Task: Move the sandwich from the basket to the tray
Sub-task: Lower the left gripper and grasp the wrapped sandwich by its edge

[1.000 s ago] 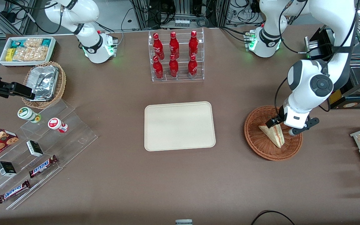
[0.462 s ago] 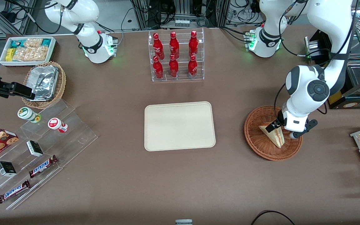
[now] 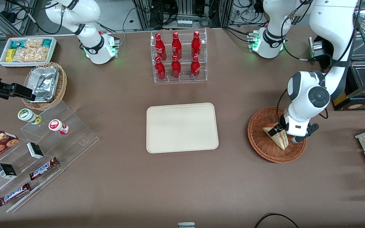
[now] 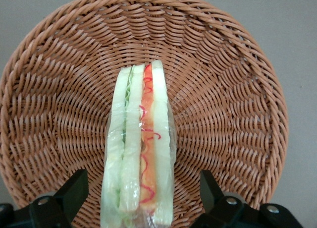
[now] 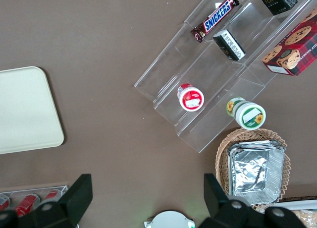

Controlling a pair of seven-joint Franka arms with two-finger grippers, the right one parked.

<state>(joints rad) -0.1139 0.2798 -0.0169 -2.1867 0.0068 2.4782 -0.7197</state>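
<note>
Now the gripper (image 4: 141, 196) is coming down over the basket (image 4: 233, 114), fingers (image 4: 74, 191) spread wide above the sandwich (image 4: 141, 153). A hard squeeze could squash the soft bread. A loose one could drop it before the tray (image 3: 182, 127).

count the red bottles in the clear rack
6, all in the clear rack, farther from the front camera than the tray: three on its upper tier, three on its lower. None seem hidden. The gripper is open above the sandwich.
</note>
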